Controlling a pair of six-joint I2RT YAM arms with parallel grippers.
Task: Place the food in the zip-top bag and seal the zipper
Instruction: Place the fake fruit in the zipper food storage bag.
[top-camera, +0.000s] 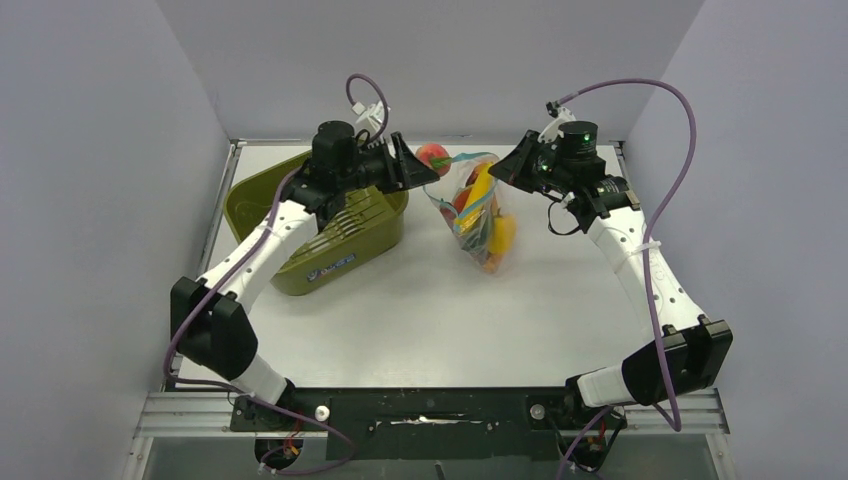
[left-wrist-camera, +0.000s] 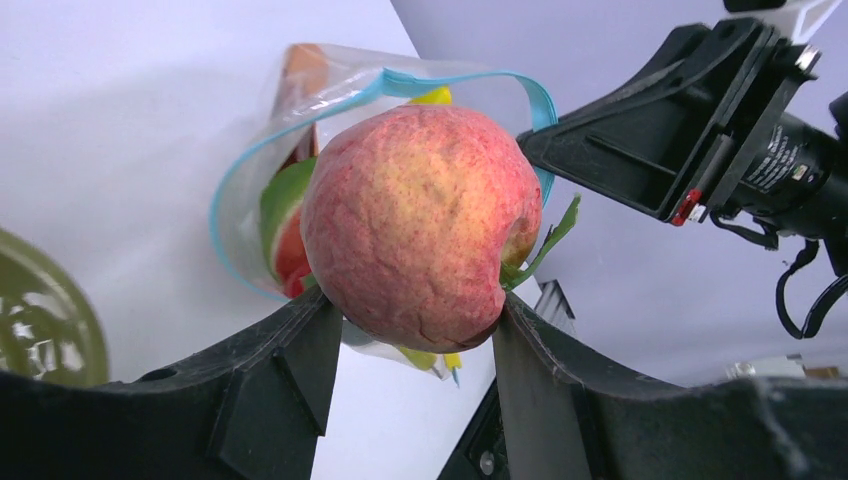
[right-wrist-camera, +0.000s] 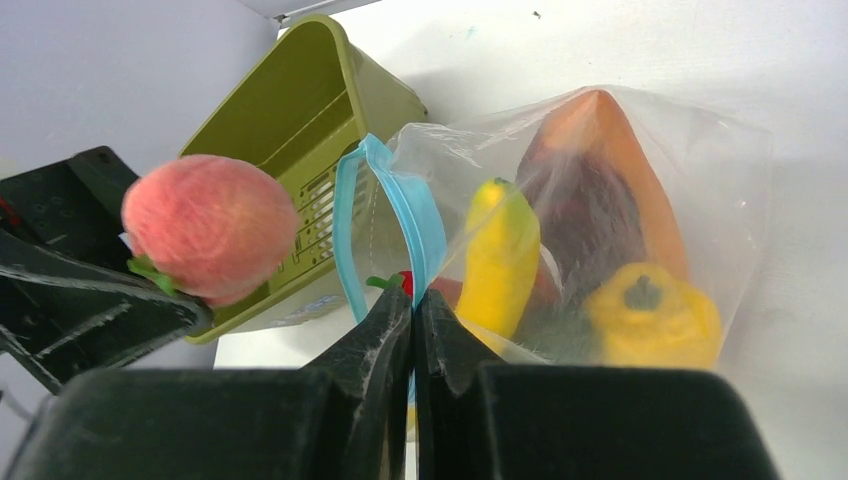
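My left gripper is shut on a pink-red toy peach and holds it in the air just in front of the open mouth of the clear zip-top bag. The peach also shows in the top view and the right wrist view. My right gripper is shut on the bag's light-blue zipper strip and holds the mouth up. The bag holds several toy foods: a yellow banana, a yellow pepper, an orange piece and red and green pieces.
The olive-green plastic bin lies tipped on the table under my left arm; it also shows in the right wrist view. Grey walls close the table on the left, back and right.
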